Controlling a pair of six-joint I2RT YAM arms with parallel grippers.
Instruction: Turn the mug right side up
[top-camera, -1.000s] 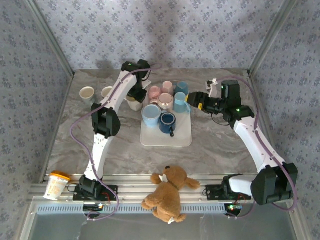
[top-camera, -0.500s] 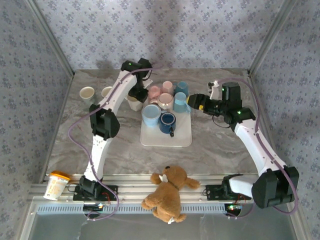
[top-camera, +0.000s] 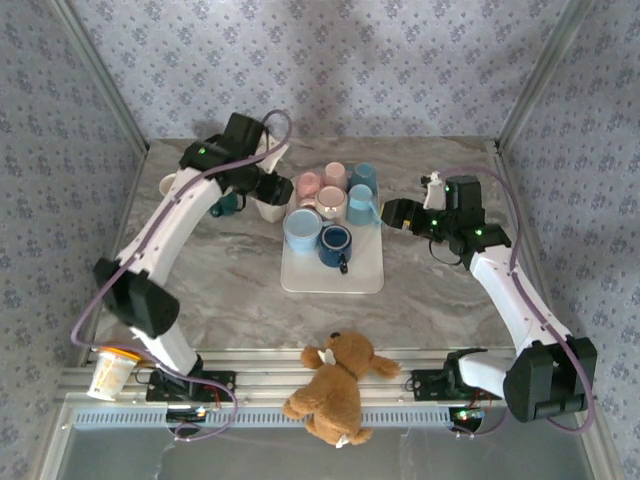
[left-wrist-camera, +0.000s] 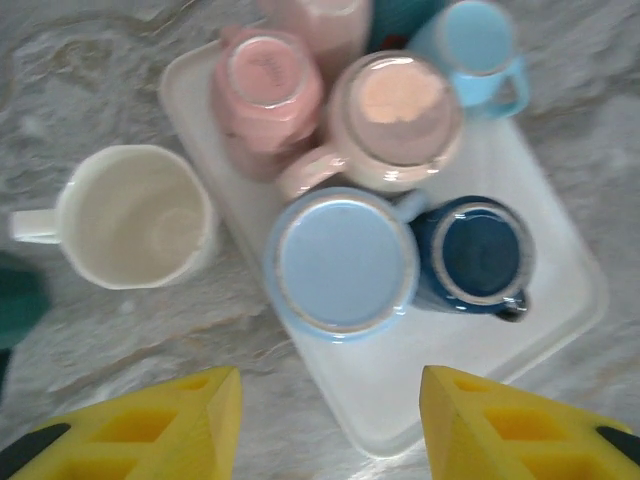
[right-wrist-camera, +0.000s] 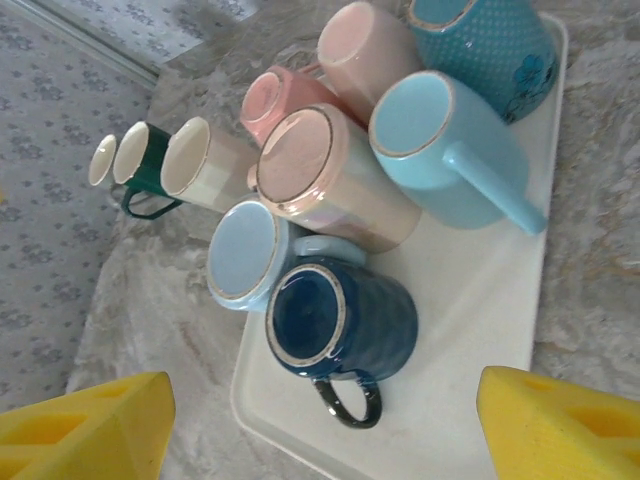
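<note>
Several mugs stand upside down on the white tray (top-camera: 355, 275): a big light blue one (left-wrist-camera: 341, 262), a dark blue one (right-wrist-camera: 340, 318) with a black handle, a peach one (left-wrist-camera: 396, 118), a pink one (left-wrist-camera: 267, 88) and a small light blue one (left-wrist-camera: 473, 45). A white mug (left-wrist-camera: 135, 216) stands mouth up on the marble just left of the tray, also visible from above (top-camera: 268, 208). My left gripper (left-wrist-camera: 330, 425) hovers open above the white mug, nothing between its fingers. My right gripper (right-wrist-camera: 320, 430) is open at the tray's right side (top-camera: 385, 212), its jaws empty.
A dark green mug (top-camera: 226, 205) and a cream mug (top-camera: 174, 186) stand upright on the table left of the white mug. A teal dotted mug (right-wrist-camera: 490, 40) stands upside down at the tray's far end. A teddy bear (top-camera: 338, 386) and an orange-lidded cup (top-camera: 112, 368) sit on the front rail.
My left gripper has opened and pulled away from the white mug, its elbow swinging out to the left. The right gripper has drawn back slightly from the tray.
</note>
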